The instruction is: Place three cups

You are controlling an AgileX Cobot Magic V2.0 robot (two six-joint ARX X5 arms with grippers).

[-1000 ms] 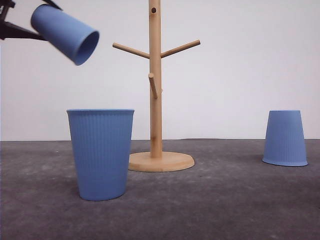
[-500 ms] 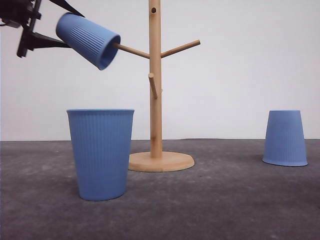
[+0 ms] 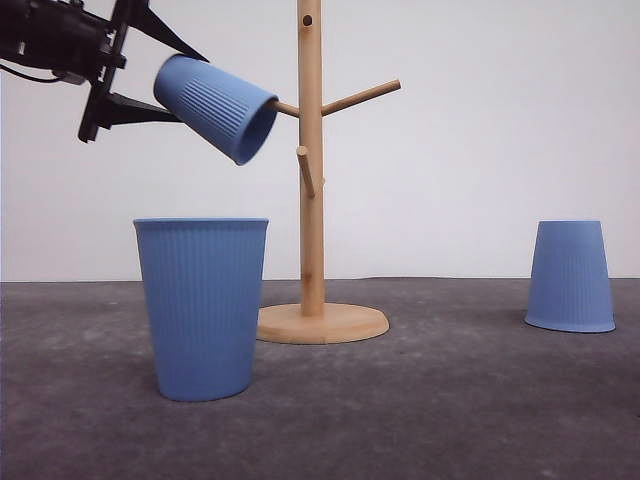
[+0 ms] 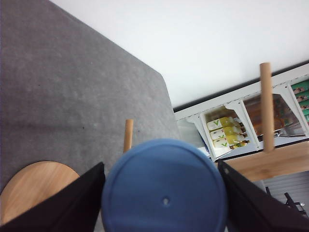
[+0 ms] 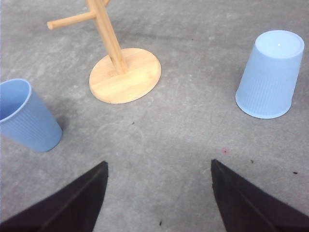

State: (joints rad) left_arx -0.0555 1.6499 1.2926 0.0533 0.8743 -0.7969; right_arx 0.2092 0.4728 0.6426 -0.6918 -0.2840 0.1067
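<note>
Front view: the left gripper (image 3: 150,85) clasps a ribbed, matte blue cup (image 3: 217,108) by its base, long axis tilted, mouth pointing toward 4 o'clock, slipped over the left peg of the smooth wooden rack (image 3: 311,160). A second cup (image 3: 202,306) stands upright at 7 o'clock of the rack's round base; a third cup (image 3: 570,276) sits inverted at 3 o'clock on the coarse grey mat (image 3: 430,400).

Left wrist view: black fingers (image 4: 67,203) press both sides of the held cup's round flat bottom.

Right wrist view: the right gripper (image 5: 159,200) is spread, grasping nothing, above the mat.
</note>
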